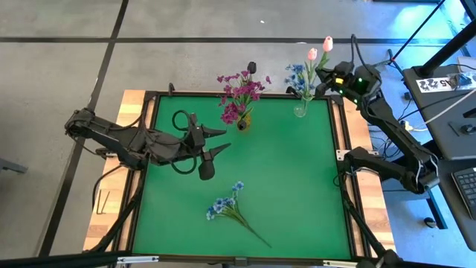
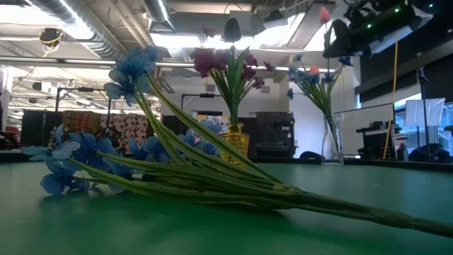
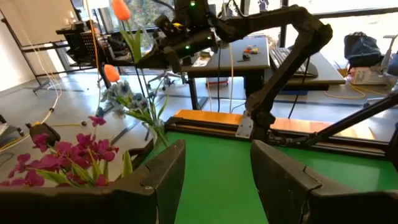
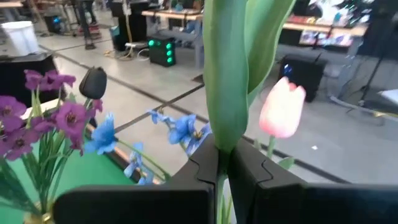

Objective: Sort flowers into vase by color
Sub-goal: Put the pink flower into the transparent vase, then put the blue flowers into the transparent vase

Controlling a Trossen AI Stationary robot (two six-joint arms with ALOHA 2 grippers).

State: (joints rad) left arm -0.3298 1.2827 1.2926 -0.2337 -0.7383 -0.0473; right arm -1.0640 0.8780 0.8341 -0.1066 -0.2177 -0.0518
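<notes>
Right end effector [image 4: 222, 171] pinches a light, floppy tulip [image 1: 327, 44] mid-stem; left end effector [image 1: 217, 142] hangs part open, empty; take blue spray [image 1: 229, 206] by its stiffer stems

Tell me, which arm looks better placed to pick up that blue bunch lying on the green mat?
Probably the left. Its end effector hangs open over the mat, nearer the blue spray. The right end effector is shut on a tulip stem above the clear vase.
</notes>
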